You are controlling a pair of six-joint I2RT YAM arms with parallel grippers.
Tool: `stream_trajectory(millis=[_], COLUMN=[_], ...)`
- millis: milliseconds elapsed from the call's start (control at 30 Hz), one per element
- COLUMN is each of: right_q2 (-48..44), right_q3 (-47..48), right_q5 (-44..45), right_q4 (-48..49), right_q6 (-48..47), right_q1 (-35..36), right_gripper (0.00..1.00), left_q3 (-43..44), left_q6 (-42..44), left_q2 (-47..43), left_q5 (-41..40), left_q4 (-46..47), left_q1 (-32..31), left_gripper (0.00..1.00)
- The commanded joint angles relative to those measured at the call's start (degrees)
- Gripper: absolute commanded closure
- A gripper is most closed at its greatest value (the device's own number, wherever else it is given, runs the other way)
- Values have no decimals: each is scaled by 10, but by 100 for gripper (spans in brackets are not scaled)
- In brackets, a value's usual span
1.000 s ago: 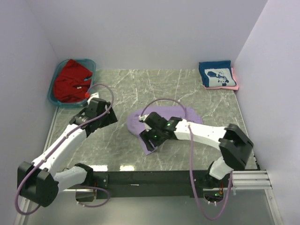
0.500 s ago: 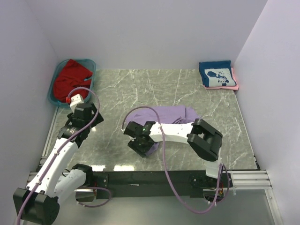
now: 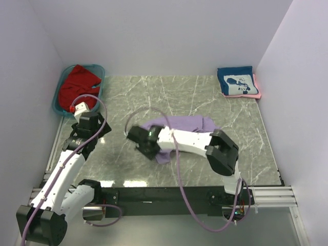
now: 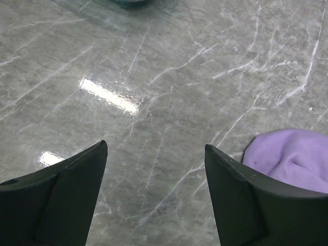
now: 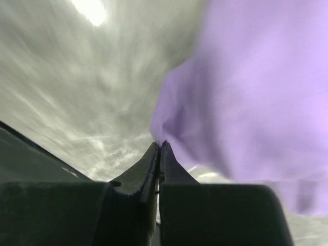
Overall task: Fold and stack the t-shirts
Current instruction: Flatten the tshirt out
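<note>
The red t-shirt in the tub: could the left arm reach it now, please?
Probably yes: the open left tool hovers near the teal tub, and the red t-shirt lies uncovered in it.

Fingers (image 5: 146, 169) together — apparently on lavender shirt (image 5: 246, 87)

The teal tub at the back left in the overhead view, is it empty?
No, a red t-shirt lies bundled inside the teal tub.

Top cam sits high at the near side, looking down over the whole table (image 3: 179, 97). Both wrist cams skim close above it, and all three catch the lavender shirt (image 3: 189, 123).
</note>
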Motion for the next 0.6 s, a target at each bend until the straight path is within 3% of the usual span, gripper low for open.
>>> stream_trajectory(millis=[0,67,100,233,433,567], right_q2=[-88,-112,-138,-212,-328,-399], right_q3=[158,223,278,327,219,119], right_q5=[69,105,114,127,95,64], right_q4=[-45,-87,-96,-92,-34,5], right_q6=[-15,-11,-9,0,-14,-14], right_q1=[-60,-111,-169,-312,-445,-501], right_gripper=[100,100,100,100,100,100], left_q3=[1,-3,-4,-9,-14,4], left_q6=[11,14,19,34,33,4], left_q2=[-17,-20,-23,-25,2,50], left_q5=[-7,-1,7,48,182,220], left_q4=[23,25,31,55,88,108], left_q1=[4,4,4,4,-1,-44], left_gripper=[18,17,17,16,12,10])
